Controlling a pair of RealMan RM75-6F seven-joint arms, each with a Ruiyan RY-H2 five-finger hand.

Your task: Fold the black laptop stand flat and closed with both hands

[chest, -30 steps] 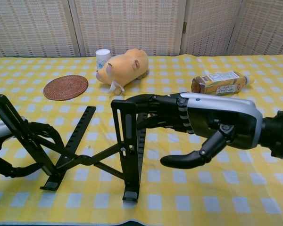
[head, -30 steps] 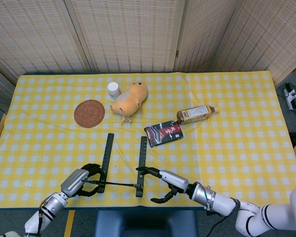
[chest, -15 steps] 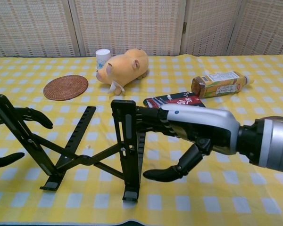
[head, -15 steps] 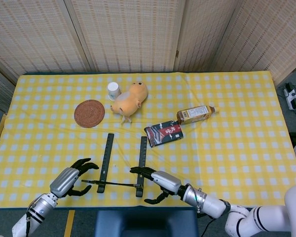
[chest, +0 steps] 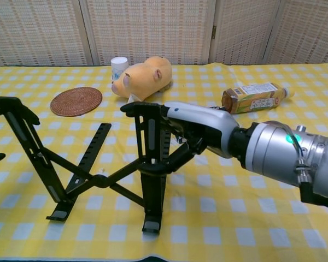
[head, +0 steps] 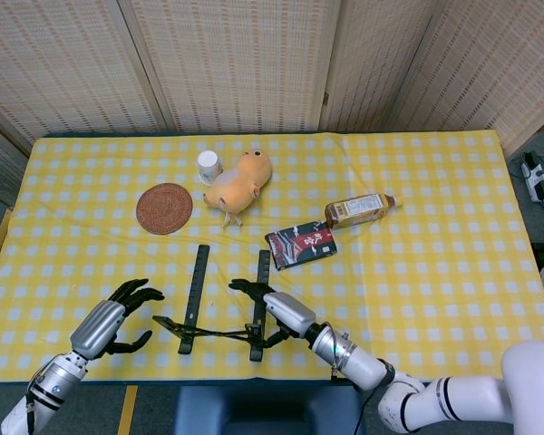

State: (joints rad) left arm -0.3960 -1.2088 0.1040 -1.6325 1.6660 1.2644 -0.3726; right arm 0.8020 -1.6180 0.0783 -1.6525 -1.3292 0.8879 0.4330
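Black laptop stand (head: pixel 219 313) standing unfolded at the near edge of the yellow checked table (head: pixel 435 263). Right hand (head: pixel 274 311) wrapped around its right upright. Left hand (head: pixel 109 322) just beside it, fingers spread, holding nothing.

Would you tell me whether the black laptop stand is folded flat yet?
Not yet: the laptop stand is spread, its two arms apart and raised, cross-struts forming an X between them.
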